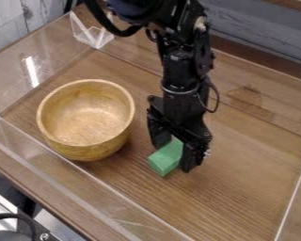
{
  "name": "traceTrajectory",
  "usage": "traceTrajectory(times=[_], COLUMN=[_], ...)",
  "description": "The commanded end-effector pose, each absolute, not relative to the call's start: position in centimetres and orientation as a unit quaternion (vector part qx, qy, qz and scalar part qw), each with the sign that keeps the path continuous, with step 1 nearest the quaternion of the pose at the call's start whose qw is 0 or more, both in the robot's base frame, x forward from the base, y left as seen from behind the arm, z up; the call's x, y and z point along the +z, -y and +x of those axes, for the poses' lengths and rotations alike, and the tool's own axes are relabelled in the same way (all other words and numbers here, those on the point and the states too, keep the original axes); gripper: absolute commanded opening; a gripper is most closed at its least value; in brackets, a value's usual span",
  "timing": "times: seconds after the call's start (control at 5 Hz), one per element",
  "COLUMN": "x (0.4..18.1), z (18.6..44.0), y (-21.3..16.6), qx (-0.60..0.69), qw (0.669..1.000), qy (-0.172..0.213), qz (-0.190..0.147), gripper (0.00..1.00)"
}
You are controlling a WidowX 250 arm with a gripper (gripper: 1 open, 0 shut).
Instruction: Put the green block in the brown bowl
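The green block (165,162) lies on the wooden table just to the right of the brown bowl (87,141), which stands upright with nothing in it. My gripper (175,148) points straight down over the block. Its black fingers (154,128) stand on either side of the block's upper end. The jaws are spread a little wider than the block, and the block rests on the table. The fingers hide the block's far end.
Clear plastic walls (27,66) enclose the wooden tabletop (247,179) on the left and front. A clear plastic stand (93,36) sits at the back left. Dark cables (8,226) lie below the front left corner.
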State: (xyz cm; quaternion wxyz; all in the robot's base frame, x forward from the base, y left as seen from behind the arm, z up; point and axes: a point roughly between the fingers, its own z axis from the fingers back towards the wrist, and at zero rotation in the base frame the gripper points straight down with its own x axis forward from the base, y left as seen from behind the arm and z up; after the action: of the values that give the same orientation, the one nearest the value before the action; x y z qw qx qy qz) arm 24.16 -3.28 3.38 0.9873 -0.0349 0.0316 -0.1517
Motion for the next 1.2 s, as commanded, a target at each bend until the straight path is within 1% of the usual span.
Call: traceTrajectory(times=[0.0,0.2,0.6,1.0], x=[3.6,3.2,4.0,5.3], z=[24.9,24.9,24.6,24.3], y=[3.0,2.8,2.5,2.1], qx=[-0.152,-0.156,-0.153,-0.145], qw=[0.988,0.987,0.987,0.988], qy=[-0.014,-0.015,-0.021,-0.024], qz=[-0.033,-0.034,-0.035,-0.036], gripper=[1.0,0.0,0.0,0.0])
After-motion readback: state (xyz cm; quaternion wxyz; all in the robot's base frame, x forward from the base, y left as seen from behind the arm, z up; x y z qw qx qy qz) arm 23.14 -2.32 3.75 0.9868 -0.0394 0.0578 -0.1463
